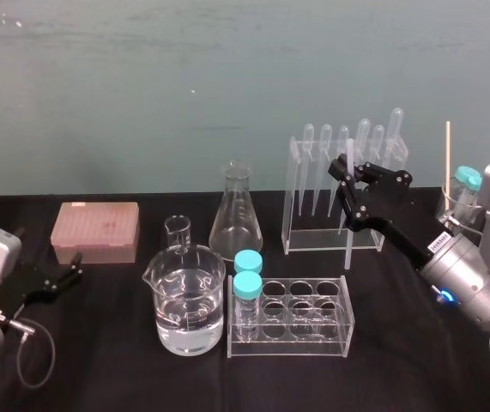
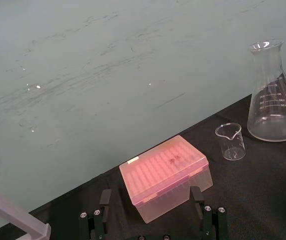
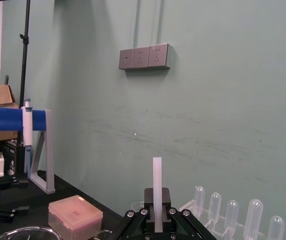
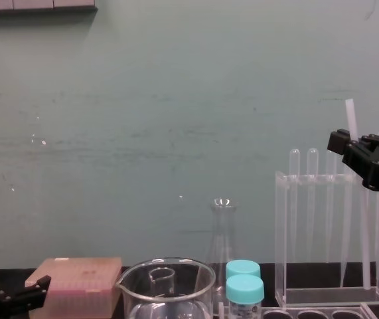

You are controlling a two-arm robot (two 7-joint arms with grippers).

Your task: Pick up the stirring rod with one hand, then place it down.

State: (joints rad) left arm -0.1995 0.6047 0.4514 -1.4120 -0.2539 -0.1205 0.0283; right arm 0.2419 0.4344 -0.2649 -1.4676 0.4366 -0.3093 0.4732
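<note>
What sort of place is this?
Likely a chemistry lab bench: Erlenmeyer flask, beaker, clear rack of pipettes. The right gripper holds the stirring rod by that rack; left gripper sits parked far left.

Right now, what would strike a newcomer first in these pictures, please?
The right hand, raised before the clear pipette rack, grips the stirring rod upright. Front and centre stands a beaker of water, and the left hand is open beside the pink box at far left.
</note>
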